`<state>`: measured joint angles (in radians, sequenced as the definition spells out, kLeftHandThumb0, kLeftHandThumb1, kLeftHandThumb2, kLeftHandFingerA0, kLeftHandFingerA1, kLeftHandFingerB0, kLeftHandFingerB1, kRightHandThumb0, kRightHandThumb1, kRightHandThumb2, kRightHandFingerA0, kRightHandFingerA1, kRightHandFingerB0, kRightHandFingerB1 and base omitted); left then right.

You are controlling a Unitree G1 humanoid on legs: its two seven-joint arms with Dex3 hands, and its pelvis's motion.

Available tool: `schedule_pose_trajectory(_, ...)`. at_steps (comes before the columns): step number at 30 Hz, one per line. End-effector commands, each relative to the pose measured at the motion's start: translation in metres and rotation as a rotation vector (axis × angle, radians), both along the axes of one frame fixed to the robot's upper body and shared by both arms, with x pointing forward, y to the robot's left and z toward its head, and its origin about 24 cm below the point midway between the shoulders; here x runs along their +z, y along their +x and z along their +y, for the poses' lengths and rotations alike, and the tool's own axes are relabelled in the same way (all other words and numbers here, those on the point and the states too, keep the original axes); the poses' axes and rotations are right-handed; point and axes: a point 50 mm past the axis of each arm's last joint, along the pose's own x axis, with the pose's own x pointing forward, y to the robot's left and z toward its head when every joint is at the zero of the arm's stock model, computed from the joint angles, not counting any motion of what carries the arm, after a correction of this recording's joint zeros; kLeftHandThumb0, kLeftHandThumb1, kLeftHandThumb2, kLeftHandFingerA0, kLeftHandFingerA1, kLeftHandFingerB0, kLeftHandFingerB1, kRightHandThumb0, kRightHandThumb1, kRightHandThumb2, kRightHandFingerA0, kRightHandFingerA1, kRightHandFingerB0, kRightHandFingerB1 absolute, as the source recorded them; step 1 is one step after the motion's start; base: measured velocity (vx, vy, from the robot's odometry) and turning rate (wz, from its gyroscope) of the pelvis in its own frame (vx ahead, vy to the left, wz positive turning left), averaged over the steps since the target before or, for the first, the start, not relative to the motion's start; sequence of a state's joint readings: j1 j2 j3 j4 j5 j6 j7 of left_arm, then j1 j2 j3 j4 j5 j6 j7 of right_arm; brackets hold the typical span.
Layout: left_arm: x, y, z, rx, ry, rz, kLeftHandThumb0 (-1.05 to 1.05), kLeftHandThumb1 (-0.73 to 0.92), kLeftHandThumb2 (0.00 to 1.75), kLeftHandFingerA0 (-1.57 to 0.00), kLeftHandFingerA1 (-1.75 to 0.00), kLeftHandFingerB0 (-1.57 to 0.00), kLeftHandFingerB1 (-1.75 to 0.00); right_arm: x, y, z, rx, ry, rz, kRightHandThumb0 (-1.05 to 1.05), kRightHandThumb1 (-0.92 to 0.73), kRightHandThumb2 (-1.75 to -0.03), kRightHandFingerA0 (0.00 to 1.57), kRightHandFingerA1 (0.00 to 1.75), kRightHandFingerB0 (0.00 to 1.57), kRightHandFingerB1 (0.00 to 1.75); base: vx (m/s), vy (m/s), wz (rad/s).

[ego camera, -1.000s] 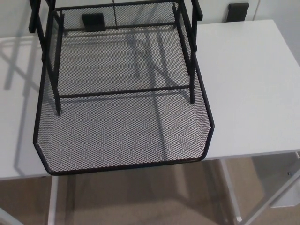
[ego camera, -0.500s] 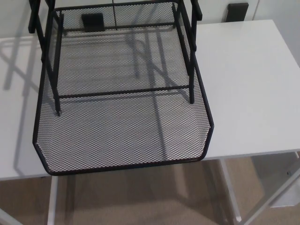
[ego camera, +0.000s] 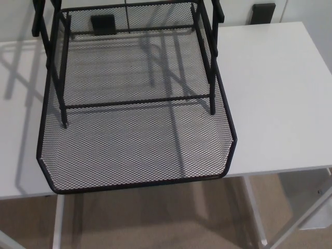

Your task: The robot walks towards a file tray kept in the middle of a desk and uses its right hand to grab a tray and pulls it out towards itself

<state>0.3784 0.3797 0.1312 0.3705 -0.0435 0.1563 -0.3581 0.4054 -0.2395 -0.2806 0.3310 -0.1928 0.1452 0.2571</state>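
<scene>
nothing has moved — black mesh tray overhangs the white desk above beige floor — no fingers visible.

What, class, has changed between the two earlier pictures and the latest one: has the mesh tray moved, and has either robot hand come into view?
Nothing has visibly changed. The black mesh tray lies as before, its front edge jutting just past the near edge of the white desk, under the frame of the file rack. Neither robot hand shows in any of the pictures.
</scene>
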Motion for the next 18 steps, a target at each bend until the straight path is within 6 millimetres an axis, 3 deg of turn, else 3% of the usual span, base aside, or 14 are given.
schedule_pose_trajectory(1,0.0026,-0.0005,0.0022,-0.017,0.043,-0.014,-0.38,0.62,0.66,-0.26,-0.38,-0.22,-0.36,0.0047,0.0010,-0.0015,-0.005,-0.016,-0.050,-0.45,-0.48,-0.54,0.10,0.47,0.05,0.41,0.00,0.000,0.00)
schedule_pose_trajectory(18,-0.0026,-0.0060,0.0035,-0.045,0.046,0.003,-0.34,0.61,0.65,-0.25,-0.37,-0.21,-0.35,0.0051,-0.0062,-0.0008,-0.028,-0.004,-0.062,-0.45,-0.45,-0.58,0.10,0.49,0.03,0.42,0.00,0.000,0.00)
